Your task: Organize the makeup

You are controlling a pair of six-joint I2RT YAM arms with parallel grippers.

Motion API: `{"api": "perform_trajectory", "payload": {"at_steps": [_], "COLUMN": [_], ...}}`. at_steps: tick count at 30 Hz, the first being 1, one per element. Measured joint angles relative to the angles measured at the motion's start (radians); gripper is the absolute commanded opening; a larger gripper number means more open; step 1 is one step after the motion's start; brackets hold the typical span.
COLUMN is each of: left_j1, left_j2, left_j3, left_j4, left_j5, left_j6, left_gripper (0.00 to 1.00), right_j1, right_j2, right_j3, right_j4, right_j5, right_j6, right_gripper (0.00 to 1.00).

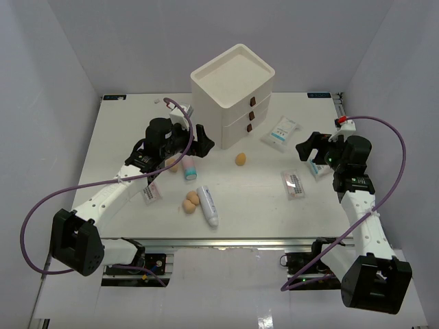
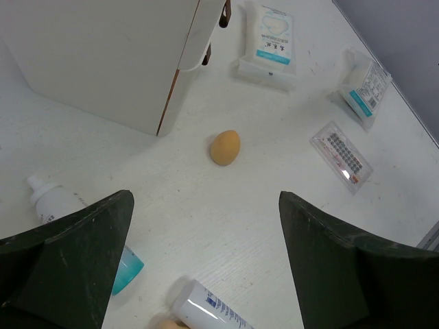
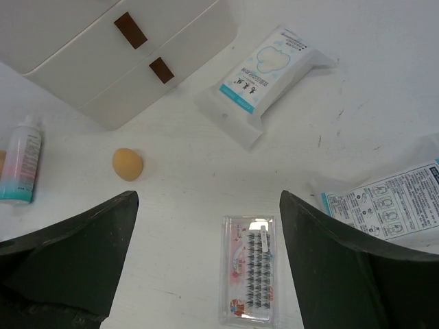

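White table, left hand and right hand both wide, teal-capped tube half hidden.

1. The worktop is white and matt, faintly grained, with small scuffs.
2. The drawer box looks like smooth, matt white plastic; its handles are brown and dull.
3. The sponge is tan, matt, soft-looking foam.
4. The sachet is creased, slightly glossy white film.
5. The lash case is clear, glossy plastic.
6. The tube is smooth white plastic.
7. The left hand has fingers of dark, matt plastic.
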Motion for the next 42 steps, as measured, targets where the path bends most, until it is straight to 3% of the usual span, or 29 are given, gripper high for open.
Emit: {"api": "perform_trajectory", "payload": {"at_steps": [5, 13, 18, 21, 31, 42], "left_j1": [0.000, 0.000, 0.000, 0.000, 0.000, 0.000], "left_j2": [0.000, 0.000, 0.000, 0.000, 0.000, 0.000], "left_j3": [0.000, 0.000, 0.000, 0.000, 0.000, 0.000], "left_j4": [0.000, 0.000, 0.000, 0.000, -0.001, -0.001], "left_j5": [0.000, 0.000, -0.001, -0.003, -0.008, -0.008], "left_j6": [0.000, 0.000, 0.002, 0.003, 0.008, 0.011], "left_gripper": [0.98, 0.98, 0.98, 0.98, 0.98, 0.98], "right_j1": [-0.006, -0.016, 0.003, 0.057, 0.278, 0.297], "right_j2": [0.002, 0.001, 0.102, 0.261, 0.679, 0.899], "right_j3": [-0.008, -0.084, -0.014, 0.156, 0.680, 0.891], "right_j4": [0.010, 0.005, -0.032, -0.077, -0.081, -0.085], "right_j5": [-0.050, -0.381, -0.466, -0.449, -0.225, -0.187], "right_j6": [-0.066, -0.377, -0.475, -0.492, -0.345, -0.291], "right_gripper": [0.90, 0.93, 0.99, 0.95, 0.98, 0.88]}}
